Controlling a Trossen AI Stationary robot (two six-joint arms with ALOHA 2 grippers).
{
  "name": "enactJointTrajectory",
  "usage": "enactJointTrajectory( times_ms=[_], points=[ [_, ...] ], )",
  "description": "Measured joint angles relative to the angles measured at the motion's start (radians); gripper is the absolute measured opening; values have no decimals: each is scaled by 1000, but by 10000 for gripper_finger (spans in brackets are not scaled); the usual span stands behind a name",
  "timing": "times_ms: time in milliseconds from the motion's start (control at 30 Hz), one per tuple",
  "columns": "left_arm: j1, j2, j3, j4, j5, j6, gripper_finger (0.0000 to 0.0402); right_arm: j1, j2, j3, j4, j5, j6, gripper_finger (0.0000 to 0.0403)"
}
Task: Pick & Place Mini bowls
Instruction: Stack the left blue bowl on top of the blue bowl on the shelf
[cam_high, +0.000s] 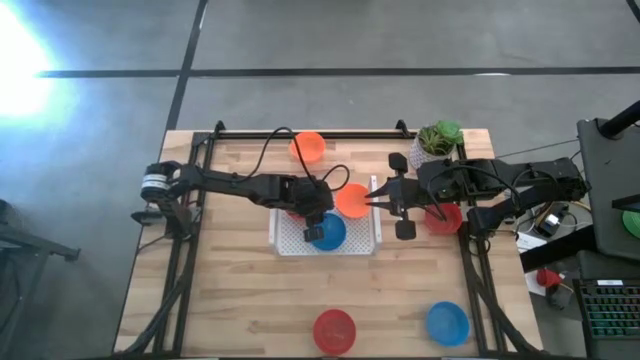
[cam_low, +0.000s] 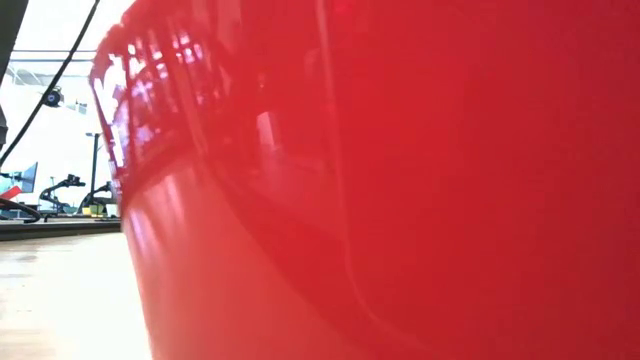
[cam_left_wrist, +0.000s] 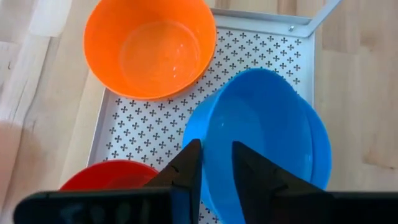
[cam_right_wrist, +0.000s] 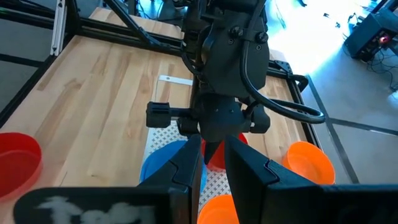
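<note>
My left gripper (cam_high: 318, 222) hangs over the white perforated tray (cam_high: 290, 240), and its fingers (cam_left_wrist: 186, 171) are pinched narrow on the rim of the blue bowl (cam_high: 328, 232): one finger outside the wall, the other inside. The bowl sits low over the tray's near-centre, tilted, its open side turned toward my wrist. I judge the next move to be a straight release downward, since another blue bowl lies directly beneath the bowl. Just beside it in the tray, under my arm, a red bowl (cam_left_wrist: 106, 174) shows; the clearance between the two is what I would watch.

Further right, an orange bowl (cam_high: 351, 200) rests on the tray's far right corner. My right gripper (cam_high: 385, 200) is high above that bowl's right edge, fingers narrow, and they do not touch it.

Other mini bowls stand well apart on the tabletop (cam_high: 230, 300): an orange one (cam_high: 308, 147) at the far edge, a red one (cam_high: 443, 217) under my right arm, and a red (cam_high: 334, 330) and a blue (cam_high: 447, 322) at the near edge.
</note>
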Motion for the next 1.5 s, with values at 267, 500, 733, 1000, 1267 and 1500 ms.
enactJointTrajectory(
  times_ms=[267,500,733,1000,1267,1500],
  points=[
    [0,-40,25,-10,0,-1,83,0,0,0,0,0,-6,66],
    [0,-26,21,8,0,10,68,0,0,0,0,0,-5,66],
    [0,-2,20,7,-1,21,5,0,0,0,4,0,-4,66],
    [1,22,18,31,-2,21,1,0,0,0,6,0,-5,66],
    [3,59,5,38,-2,9,0,0,0,0,8,0,-2,66],
    [3,46,10,17,-2,9,0,0,0,0,8,0,-2,66]
  ],
)
